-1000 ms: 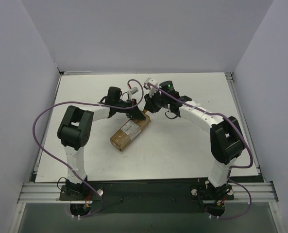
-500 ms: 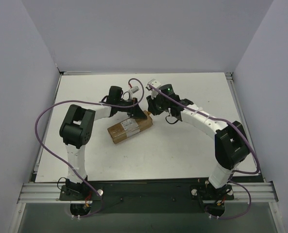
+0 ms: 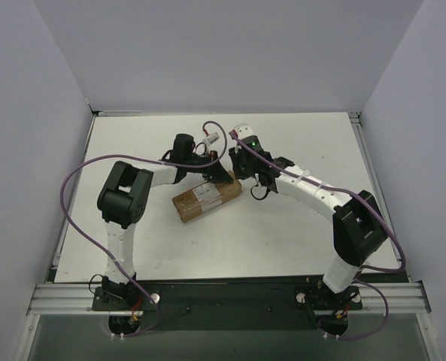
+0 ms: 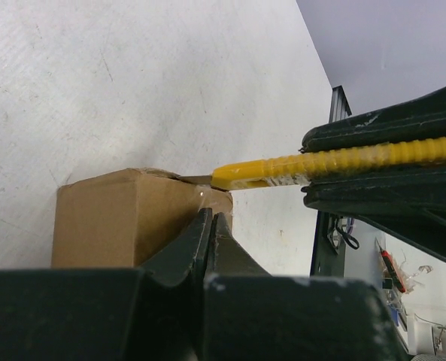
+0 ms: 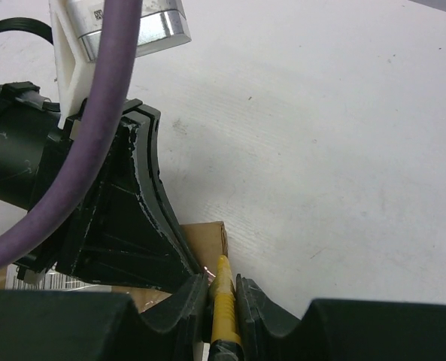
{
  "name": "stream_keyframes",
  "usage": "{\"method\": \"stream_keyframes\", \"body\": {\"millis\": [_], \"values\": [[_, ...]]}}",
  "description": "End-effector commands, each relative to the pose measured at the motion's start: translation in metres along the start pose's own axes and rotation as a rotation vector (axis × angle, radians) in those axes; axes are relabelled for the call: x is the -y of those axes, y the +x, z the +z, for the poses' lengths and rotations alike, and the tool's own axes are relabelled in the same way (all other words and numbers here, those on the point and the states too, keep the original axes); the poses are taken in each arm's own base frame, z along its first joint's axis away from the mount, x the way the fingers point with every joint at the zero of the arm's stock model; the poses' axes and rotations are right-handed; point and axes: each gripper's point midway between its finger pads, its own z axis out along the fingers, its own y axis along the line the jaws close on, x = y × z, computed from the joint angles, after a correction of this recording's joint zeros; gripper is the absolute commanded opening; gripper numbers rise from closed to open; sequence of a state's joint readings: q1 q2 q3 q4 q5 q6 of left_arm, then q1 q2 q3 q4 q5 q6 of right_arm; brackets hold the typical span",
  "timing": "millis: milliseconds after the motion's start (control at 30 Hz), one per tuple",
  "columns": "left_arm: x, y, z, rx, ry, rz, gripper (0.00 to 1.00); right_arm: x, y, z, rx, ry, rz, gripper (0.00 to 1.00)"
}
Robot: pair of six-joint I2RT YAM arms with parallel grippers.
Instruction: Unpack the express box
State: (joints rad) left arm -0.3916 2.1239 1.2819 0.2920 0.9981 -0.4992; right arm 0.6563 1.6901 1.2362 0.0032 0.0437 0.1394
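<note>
The express box (image 3: 206,198), a brown carton with a white label on top, lies aslant in the middle of the table. My left gripper (image 3: 228,177) is shut and empty, its tips pressed against the box's far right end (image 4: 113,219). My right gripper (image 3: 241,174) is shut on a yellow utility knife (image 5: 225,302). The knife (image 4: 271,170) slants down toward the box, and its blade reaches the top edge of that same box end. In the right wrist view the box corner (image 5: 205,242) shows just ahead of the knife tip, beside the left gripper (image 5: 125,218).
Purple cables (image 3: 72,188) loop off both arms over the white table (image 3: 298,241). Grey walls close the left, back and right sides. The left arm's camera mount (image 5: 128,22) and its cable (image 5: 106,113) hang close in front of my right wrist.
The box has turned to lie more level across the table, its near left end swinging away from the arms. Both grippers have shifted a little to the right with the box end.
</note>
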Motion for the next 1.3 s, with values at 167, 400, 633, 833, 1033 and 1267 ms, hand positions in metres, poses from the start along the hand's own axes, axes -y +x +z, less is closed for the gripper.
{"method": "stream_keyframes", "body": {"millis": [167, 400, 633, 833, 1033, 1267], "values": [[-0.084, 0.002, -0.003, 0.099, -0.289, -0.013, 0.00, -0.012, 0.077, -0.037, -0.245, -0.045, -0.115, 0.00], [-0.087, 0.009, -0.008, 0.099, -0.317, -0.011, 0.00, -0.009, 0.086, -0.052, -0.281, -0.090, -0.141, 0.00], [-0.081, 0.012, 0.003, 0.090, -0.298, -0.003, 0.00, -0.009, 0.089, -0.046, -0.292, -0.065, -0.104, 0.00], [-0.070, 0.011, 0.008, 0.082, -0.253, 0.007, 0.00, 0.003, 0.067, -0.048, -0.242, 0.001, -0.083, 0.00], [-0.032, -0.003, 0.007, 0.075, -0.114, 0.102, 0.00, 0.047, -0.031, -0.081, -0.010, 0.009, 0.007, 0.00], [0.036, -0.023, -0.007, 0.068, 0.074, 0.222, 0.43, 0.124, 0.010, -0.067, -0.013, 0.262, -0.604, 0.15]]}}
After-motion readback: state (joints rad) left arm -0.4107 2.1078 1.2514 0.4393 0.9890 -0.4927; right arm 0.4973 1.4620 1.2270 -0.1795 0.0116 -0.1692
